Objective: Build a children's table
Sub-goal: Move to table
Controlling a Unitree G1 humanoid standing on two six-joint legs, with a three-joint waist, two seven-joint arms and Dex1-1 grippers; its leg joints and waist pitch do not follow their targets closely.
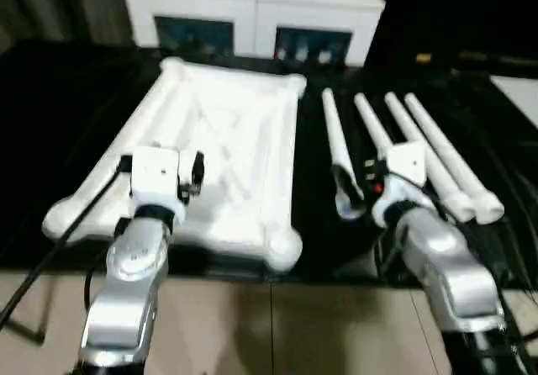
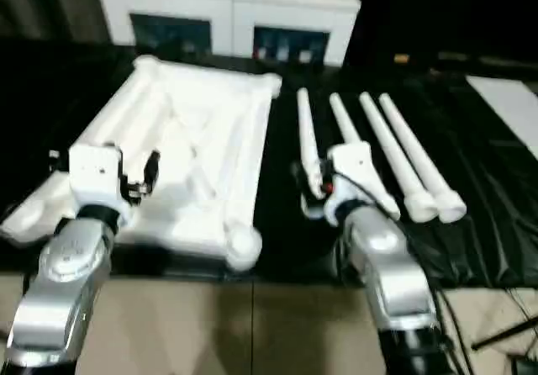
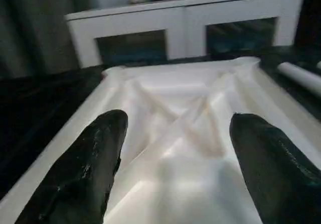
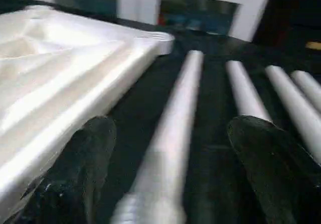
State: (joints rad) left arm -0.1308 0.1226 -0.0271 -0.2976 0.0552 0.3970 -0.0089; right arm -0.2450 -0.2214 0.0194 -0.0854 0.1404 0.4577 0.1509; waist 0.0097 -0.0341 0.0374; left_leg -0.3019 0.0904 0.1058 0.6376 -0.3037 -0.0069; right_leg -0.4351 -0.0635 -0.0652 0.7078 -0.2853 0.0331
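tabletop (image 1: pixel 227 148) left, 4 legs (image 1: pixel 395 152) right, cabinet (image 1: pixel 252 13) behind.

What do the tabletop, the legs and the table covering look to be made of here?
Tabletop: likely moulded white plastic, smooth with a slight sheen; raised ribs and rounded corner sockets suggest it.
Legs: smooth white tapered tubes, probably the same plastic.
Covering: black sheet, glossy and creased, possibly plastic film or coated cloth.
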